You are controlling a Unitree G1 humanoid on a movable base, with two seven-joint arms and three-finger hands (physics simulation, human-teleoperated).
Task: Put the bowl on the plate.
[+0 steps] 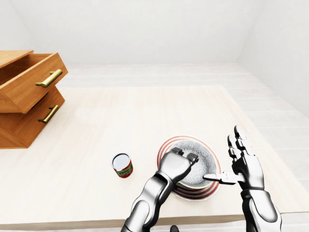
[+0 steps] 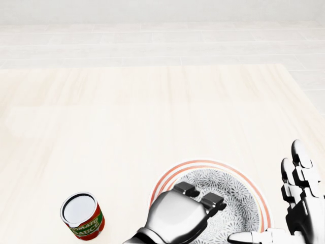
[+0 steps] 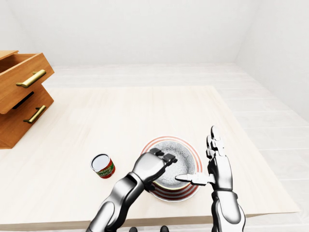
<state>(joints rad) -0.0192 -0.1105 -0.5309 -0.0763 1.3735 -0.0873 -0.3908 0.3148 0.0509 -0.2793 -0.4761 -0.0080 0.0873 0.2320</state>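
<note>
The pale desk [image 1: 120, 116] is carrying a wooden drawer unit [image 1: 24, 96] at the left-eye view's left, its top drawer standing open. The plate [image 2: 161, 182] is lying near the desk's bottom edge, and the bowl [image 2: 231, 203] is sitting in it. The left hand [image 2: 177, 216] is curling its fingers [image 2: 213, 201] at the bowl's rim; whether they are pinching it, I cannot tell. The right hand [image 1: 247, 166] is hovering beside the plate, fingers [image 2: 299, 155] spread. A tomato sauce can [image 2: 82, 216] is standing to the left of the plate.

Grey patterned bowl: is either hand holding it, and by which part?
The left hand is over the grey patterned bowl's lower-left rim in the left-eye view, but whether its fingers are holding it, I cannot tell; the open right hand holds nothing.
</note>
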